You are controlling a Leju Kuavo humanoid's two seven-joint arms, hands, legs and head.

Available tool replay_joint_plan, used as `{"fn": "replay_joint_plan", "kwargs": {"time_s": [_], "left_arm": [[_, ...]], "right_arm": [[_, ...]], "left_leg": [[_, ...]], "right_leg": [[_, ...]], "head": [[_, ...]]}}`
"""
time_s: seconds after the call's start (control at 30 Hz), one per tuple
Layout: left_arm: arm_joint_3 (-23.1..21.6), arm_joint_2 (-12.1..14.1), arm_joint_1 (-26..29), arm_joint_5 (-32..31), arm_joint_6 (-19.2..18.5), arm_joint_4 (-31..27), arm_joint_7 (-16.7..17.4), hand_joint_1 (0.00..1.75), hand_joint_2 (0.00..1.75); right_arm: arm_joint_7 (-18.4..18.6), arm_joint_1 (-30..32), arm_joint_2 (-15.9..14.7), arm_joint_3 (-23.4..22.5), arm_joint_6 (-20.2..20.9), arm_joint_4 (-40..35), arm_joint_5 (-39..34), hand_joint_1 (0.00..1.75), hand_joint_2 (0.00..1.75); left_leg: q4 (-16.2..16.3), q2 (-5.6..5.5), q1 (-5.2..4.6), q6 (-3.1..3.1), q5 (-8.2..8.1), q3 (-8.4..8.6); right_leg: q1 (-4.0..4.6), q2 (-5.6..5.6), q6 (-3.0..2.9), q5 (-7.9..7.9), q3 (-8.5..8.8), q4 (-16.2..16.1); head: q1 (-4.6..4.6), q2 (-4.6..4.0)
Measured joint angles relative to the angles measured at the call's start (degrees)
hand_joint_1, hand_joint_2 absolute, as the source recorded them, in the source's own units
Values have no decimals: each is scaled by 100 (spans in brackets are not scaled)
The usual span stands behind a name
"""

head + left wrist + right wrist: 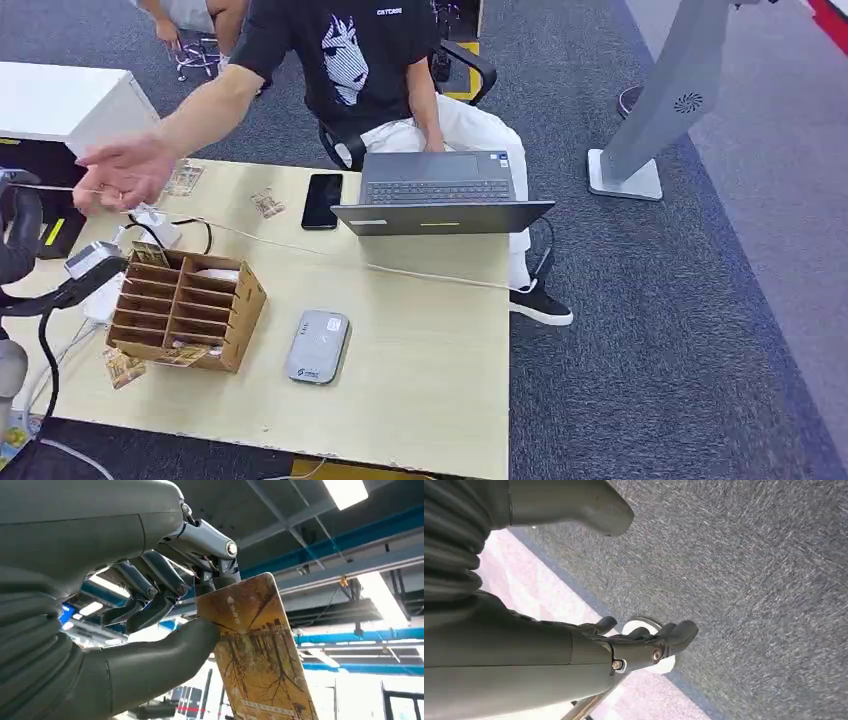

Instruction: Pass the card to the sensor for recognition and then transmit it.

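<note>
My left hand (pixel 165 610) pinches a golden-brown printed card (pixel 255 650) between thumb and fingers, holding it up toward the ceiling. In the head view that hand (pixel 18 235) is at the far left edge, with the card (pixel 55 188) seen edge-on as a thin line. A seated person's outstretched hand (pixel 125 172) reaches to the card's far end, and I cannot tell if it grips it. The flat grey card reader (pixel 318 346) lies on the table, well to the right of my left hand. My right hand (pixel 644 642) hangs over carpet, holding nothing, fingers apart.
A cardboard slot organizer (pixel 185 310) with cards stands at the table's left. Loose cards (pixel 267 204) lie around it, with a small white device (pixel 92 258) and cables. A black phone (pixel 322 200) and an open laptop (pixel 440 195) sit at the far edge.
</note>
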Motion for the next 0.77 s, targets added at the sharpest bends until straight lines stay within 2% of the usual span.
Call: {"fn": "replay_joint_plan", "kwargs": {"time_s": [0.13,0.27,0.37,0.57,0.6,0.67,0.7,0.77], "left_arm": [[-15,120,-376,-116,-149,105,35,175,175],[-48,262,-772,-543,-229,367,281,175,175],[-79,304,-979,-813,-96,676,468,175,175],[-144,297,-1109,-861,201,1176,546,175,175],[-151,282,-1113,-833,271,1241,546,154,175],[-153,234,-1111,-767,450,1344,492,154,175],[-155,207,-1109,-741,531,1374,459,0,175],[-155,144,-1109,-697,643,1438,415,0,175]], "right_arm": [[-33,-140,-44,-149,-107,177,22,0,175],[-33,-330,-114,-258,-288,450,22,0,175],[-33,-476,-175,-325,-396,660,22,0,175],[-50,-622,-264,-391,-442,938,22,0,175],[-50,-639,-278,-406,-459,977,22,0,175],[-50,-668,-297,-419,-503,1043,22,0,175],[-50,-678,-310,-422,-516,1077,22,0,175],[-52,-699,-337,-424,-531,1143,22,0,175]], "left_leg": [[0,0,0,-2,3,2],[0,1,0,-2,4,6],[0,2,0,-3,5,8],[0,3,0,-3,4,7],[0,4,0,-3,4,7],[0,4,0,-3,4,6],[0,4,0,-3,4,5],[0,6,-1,-3,3,5]], "right_leg": [[0,0,0,1,0,0],[0,2,0,1,1,0],[0,2,0,2,1,0],[0,4,0,1,0,0],[0,5,0,1,0,0],[0,6,0,1,-1,0],[0,6,0,1,-2,0],[-1,7,0,1,-2,-1]], "head": [[0,0],[0,0],[0,0],[0,0],[0,0],[0,0],[0,0],[0,0]]}}
